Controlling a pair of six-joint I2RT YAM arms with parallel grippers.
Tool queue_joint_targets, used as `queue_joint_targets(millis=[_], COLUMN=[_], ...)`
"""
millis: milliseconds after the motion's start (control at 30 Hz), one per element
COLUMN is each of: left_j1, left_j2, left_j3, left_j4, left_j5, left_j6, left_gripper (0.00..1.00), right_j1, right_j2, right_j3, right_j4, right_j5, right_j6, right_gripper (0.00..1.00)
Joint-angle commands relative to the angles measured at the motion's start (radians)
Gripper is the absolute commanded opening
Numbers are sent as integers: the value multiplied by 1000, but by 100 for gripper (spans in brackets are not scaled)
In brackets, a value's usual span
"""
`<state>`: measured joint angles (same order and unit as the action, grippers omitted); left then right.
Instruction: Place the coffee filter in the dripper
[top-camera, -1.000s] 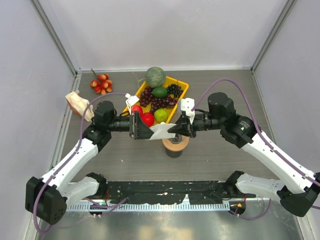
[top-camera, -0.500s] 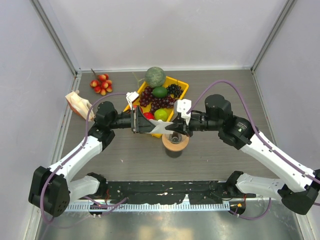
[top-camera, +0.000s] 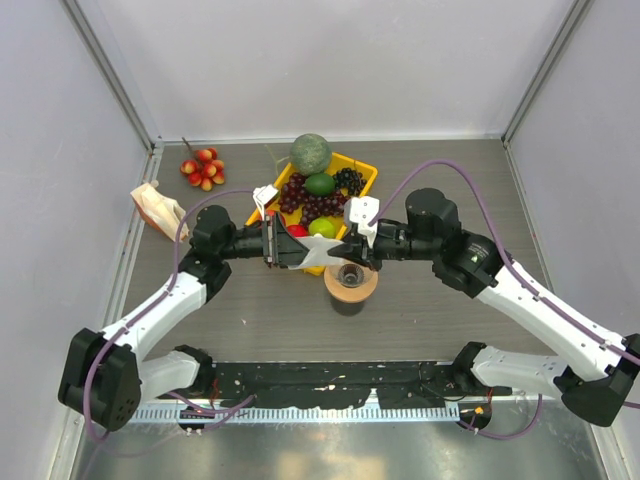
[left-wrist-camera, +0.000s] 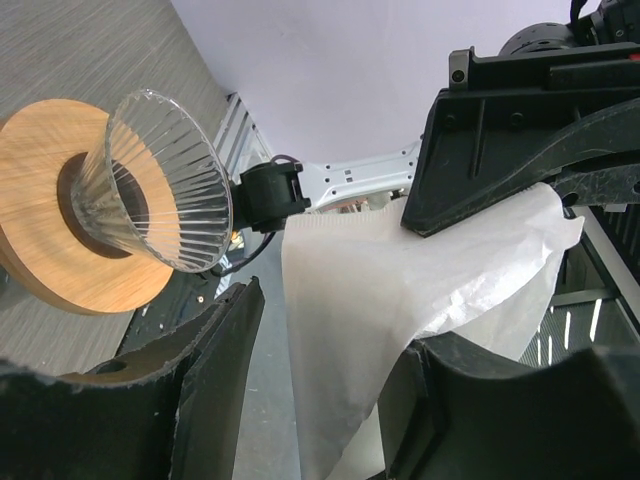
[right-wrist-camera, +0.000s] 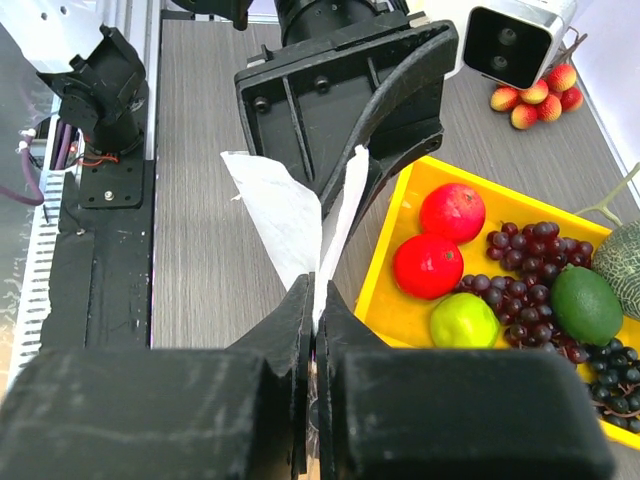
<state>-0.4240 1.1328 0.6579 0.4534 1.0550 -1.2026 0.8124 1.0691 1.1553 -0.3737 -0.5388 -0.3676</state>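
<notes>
The white coffee filter (top-camera: 320, 254) hangs in the air between my two grippers, just above and left of the clear dripper (top-camera: 350, 274). The dripper sits in a tan wooden ring (top-camera: 353, 292). My right gripper (right-wrist-camera: 315, 285) is shut on one edge of the filter (right-wrist-camera: 285, 215). My left gripper (left-wrist-camera: 330, 400) is open, its fingers on either side of the filter (left-wrist-camera: 390, 300); the paper lies against the right finger. In the left wrist view the dripper (left-wrist-camera: 160, 180) stands to the left, empty, on the ring (left-wrist-camera: 40, 210).
A yellow tray (top-camera: 363, 170) of fruit stands right behind the grippers and also shows in the right wrist view (right-wrist-camera: 392, 300). A green melon (top-camera: 310, 153) sits at the tray's far end, and red lychees (top-camera: 203, 168) and a beige paper bundle (top-camera: 155, 208) lie at the back left.
My right gripper has moved left toward the left one. The filter has moved a little toward the tray and spans both grippers over the tray's front edge.
</notes>
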Motion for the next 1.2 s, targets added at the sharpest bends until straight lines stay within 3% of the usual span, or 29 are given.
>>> queue_joint_targets(millis=[0, 100, 167, 200, 267, 333, 367, 433, 500, 633, 733, 967, 1167], left_j1=[4, 5, 7, 11, 25, 45, 56, 62, 60, 60, 59, 54, 54], left_j2=[5, 5, -1, -7, -21, -33, -41, -67, -87, -76, -58, -91, -185], left_j3=[5, 3, 5, 5, 11, 37, 78, 170, 273, 452, 552, 612, 568], left_j4=[64, 68, 68, 68, 62, 9, -75, -338, -610, -933, -1076, -1170, -1153], left_j5=[-12, -12, -9, -9, -3, 5, 10, -25, -116, -347, -473, -754, -777], left_j6=[-15, -11, -6, -3, 9, 59, 125, 316, 540, 825, 937, 1034, 1094], left_gripper=[52, 35, 20, 11, 0, 0, 0, 0, 0, 0, 0, 0, 0], right_j1=[7, 7, 5, 2, -24, -71, -108, -159, -212, -320, -343, -387, -400], right_j2=[2, -1, -6, -9, -27, -49, -61, -75, -87, -116, -145, -230, -253], right_j3=[1, -3, -5, -2, 10, 33, 46, 87, 121, 136, 142, 55, 64], right_j4=[53, 52, 44, 32, 6, -31, -63, -120, -152, -175, -195, -223, -286], right_j5=[-46, -58, -56, -52, -35, -33, -33, -20, -1, 29, 117, 123, 197], right_j6=[7, 15, 21, 25, 42, 64, 65, 82, 110, 165, 194, 225, 148], right_gripper=[5, 6, 22, 41, 60, 78, 80, 84, 95, 99, 99, 99, 96])
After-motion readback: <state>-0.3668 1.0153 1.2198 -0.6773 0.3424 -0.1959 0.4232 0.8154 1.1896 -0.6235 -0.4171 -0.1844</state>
